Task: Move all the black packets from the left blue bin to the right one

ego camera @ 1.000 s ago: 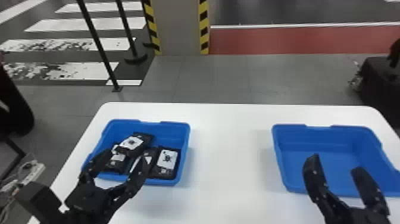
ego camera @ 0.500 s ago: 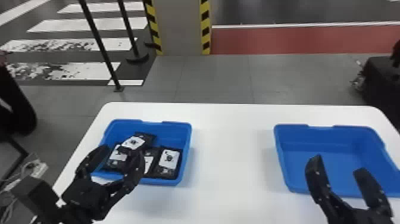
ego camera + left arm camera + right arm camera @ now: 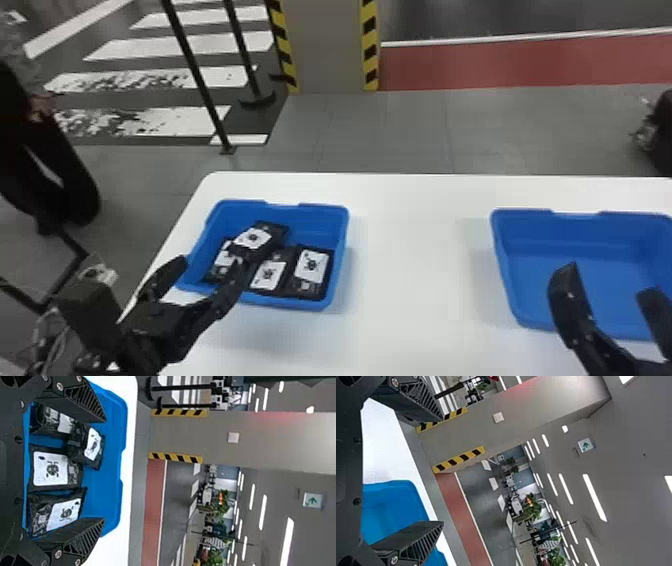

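In the left blue bin [image 3: 315, 225], black packets [image 3: 311, 267] look soft, light; pinch mid-body! Left gripper [image 3: 212, 262], right gripper [image 3: 610, 279]: both spread, empty.

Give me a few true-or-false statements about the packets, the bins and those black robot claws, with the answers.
1. The black packets in the left bin carry white labels. True.
2. The left gripper is squeezing a packet. False: its fingers stand open, with nothing held.
3. The table is white. True.
4. The right gripper is at the left bin. False: it is at the right bin.
5. Both bins are blue. True.
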